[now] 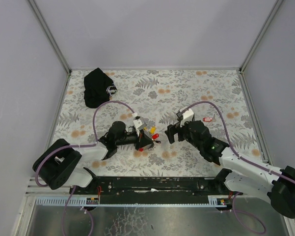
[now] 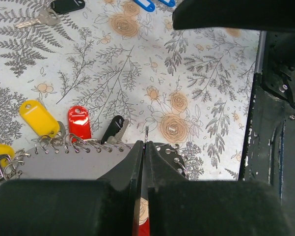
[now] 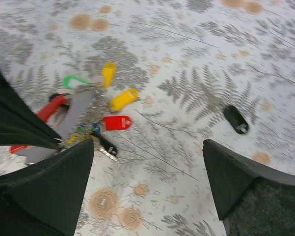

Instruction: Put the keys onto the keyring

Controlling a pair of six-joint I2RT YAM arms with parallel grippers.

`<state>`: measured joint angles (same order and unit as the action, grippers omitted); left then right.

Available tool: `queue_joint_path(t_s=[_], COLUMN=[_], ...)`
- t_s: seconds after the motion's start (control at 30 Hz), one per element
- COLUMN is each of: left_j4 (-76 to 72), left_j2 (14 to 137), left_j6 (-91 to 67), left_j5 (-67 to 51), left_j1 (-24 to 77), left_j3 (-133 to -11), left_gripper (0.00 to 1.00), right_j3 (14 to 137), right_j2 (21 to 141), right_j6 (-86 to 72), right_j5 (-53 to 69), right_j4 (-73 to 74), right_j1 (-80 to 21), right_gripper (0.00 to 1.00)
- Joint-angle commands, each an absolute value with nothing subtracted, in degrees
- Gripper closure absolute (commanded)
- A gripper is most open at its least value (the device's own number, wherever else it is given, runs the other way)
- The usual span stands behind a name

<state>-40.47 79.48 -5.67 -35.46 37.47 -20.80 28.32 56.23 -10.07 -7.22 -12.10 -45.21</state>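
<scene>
L hand (image 2: 144, 146) pinches thin metal keyring w/ grey oblong bar (image 2: 64, 164); R hand (image 3: 147, 147) spread wide, empty, near keyring.

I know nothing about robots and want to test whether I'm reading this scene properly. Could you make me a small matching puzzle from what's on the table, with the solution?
Things:
1. left gripper
2. right gripper
3. black cap
4. black tag

States or places:
A. in the far left corner of the table
B. open wide, holding nothing
C. lying alone, close by the right gripper
D. shut on the thin metal of the keyring

Pairs: 1-D, 2-B, 3-A, 4-C.
</scene>
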Motion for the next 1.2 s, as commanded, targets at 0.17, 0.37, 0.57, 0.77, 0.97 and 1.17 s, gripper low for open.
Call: queue_joint_path(t_s=[0.17, 0.37, 0.57, 0.77, 0.97, 1.17], left_j4=[-39.8, -38.88, -38.25, -37.65, -37.37, -37.11], left_j2=[77.97, 77.23, 76.9, 77.69, 77.17, 77.26], left_j6=[-4.44, -4.38, -4.35, -4.33, -4.23, -4.22], left_j5=[-30.49, -29.18, -28.2, -27.72, -27.45, -27.53], left_j1=[37.79, 37.8, 37.79, 37.79, 37.82, 37.77], left_j3=[-20.62, -20.65, -20.69, -21.34, -21.23, -21.43], left_gripper=[1.0, 1.0, 1.0, 1.0, 1.0, 1.0], right_j3=[38.86, 42.82, 42.47, 44.6, 42.25, 42.28], right_j2=[54.38, 61.07, 66.25, 71.49, 73.82, 78.52], right_j6=[-7.05, -5.58, -6.42, -9.61, -15.47, -17.04], right_j5=[-20.66, -19.4, -11.23, -8.53, -4.8, -4.52], right_j4=[4.09, 8.52, 4.47, 6.22, 8.42, 8.94], right_j1=[-44.65, -42.07, -33.63, -27.31, -20.6, -16.97], right_gripper=[0.01, 0.01, 0.0, 0.07, 0.15, 0.19])
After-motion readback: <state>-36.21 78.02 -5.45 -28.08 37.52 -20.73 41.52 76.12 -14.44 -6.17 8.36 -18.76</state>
